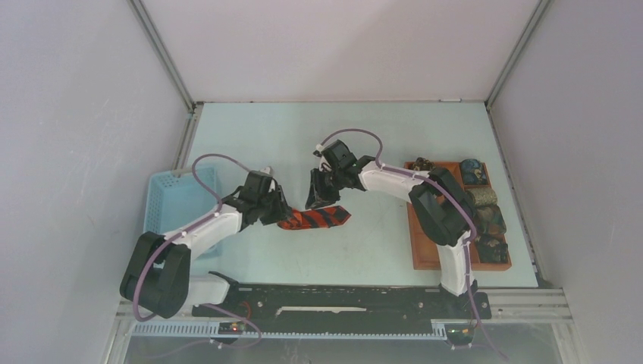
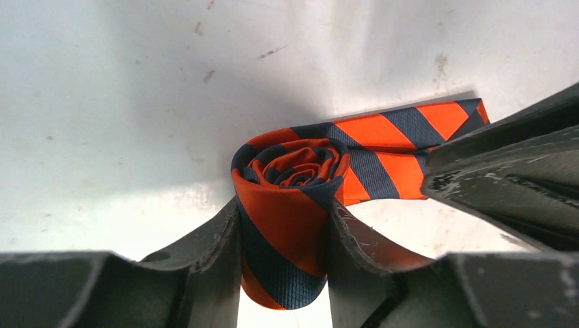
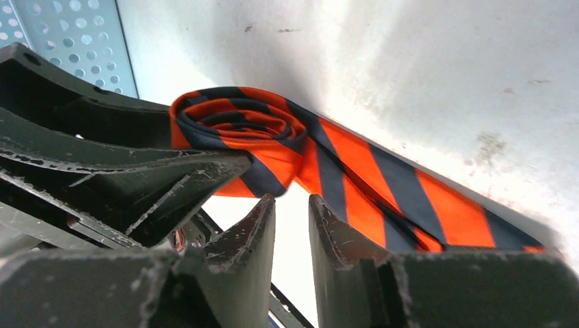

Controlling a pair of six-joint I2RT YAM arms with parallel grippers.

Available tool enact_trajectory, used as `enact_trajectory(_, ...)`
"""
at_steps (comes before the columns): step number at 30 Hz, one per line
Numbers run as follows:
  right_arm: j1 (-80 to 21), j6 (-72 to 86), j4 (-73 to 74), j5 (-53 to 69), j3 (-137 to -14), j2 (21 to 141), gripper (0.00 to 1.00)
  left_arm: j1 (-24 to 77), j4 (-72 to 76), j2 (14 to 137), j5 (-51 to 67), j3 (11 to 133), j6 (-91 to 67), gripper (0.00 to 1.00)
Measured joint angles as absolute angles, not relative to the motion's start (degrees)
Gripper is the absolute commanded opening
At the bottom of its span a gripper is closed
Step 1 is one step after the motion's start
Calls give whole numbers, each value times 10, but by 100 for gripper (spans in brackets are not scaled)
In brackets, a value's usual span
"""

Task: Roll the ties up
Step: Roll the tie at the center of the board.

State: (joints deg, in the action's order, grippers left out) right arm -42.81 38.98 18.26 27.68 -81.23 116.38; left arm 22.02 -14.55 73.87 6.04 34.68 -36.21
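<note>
the striped tie [image 2: 295, 171] is seen lying on the table [image 1: 288, 136] roughly in the middle, between the two arms. one end is already wound up into a tight spiral, and that rolled part is clamped between the fingers of the left hand [image 2: 285, 212], with the spiral's open face showing clearly in the left wrist view. the unrolled tail is laid flat on the table, running away from the roll toward the right arm's side. the right hand [image 3: 291, 205] is held just beside the roll, right by the flat tail. its fingers are barely apart, only a thin gap is left, and nothing is caught in it, just bright table is seen through. whether the tie is actually touched by those tips can't be told. the light blue basket [image 1: 167, 201] is parked at the left edge of the table next to the left arm, and the brown tray [image 1: 425, 254] holding the small rolled ties [image 1: 485, 199] is kept well apart on the right
</note>
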Motion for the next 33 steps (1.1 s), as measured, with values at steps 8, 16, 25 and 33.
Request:
enact_trajectory(8,-409,386,182,268,-782,1148,30,252,-229,744,-42,398,-329,43)
enact_trajectory(16,-393,385,182,267,-758,1126,30,297,-308,786,-164,471,-293,43)
enact_trajectory(25,-365,381,182,267,-739,1090,30,353,-386,870,-288,542,-274,42)
enact_trajectory(33,-342,379,183,266,-709,1064,31,385,-429,926,-361,579,-269,41)
